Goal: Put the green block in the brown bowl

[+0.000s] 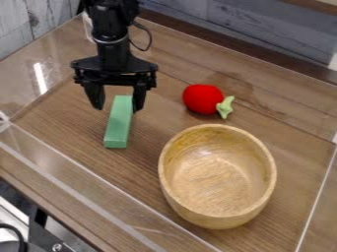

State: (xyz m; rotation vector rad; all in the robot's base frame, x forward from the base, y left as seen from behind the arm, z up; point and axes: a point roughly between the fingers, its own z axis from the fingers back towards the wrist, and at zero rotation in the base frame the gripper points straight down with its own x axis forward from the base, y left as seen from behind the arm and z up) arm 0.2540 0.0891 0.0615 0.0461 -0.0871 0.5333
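Upper left of the frame: your gripper [114, 98] is hanging wide open over the green block [120, 123] | brown bowl [218, 174] is sitting lower right, empty.

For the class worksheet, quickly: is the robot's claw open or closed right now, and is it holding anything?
Claw: open, fingers straddling the far end of the green block, which lies flat on the table; nothing held.
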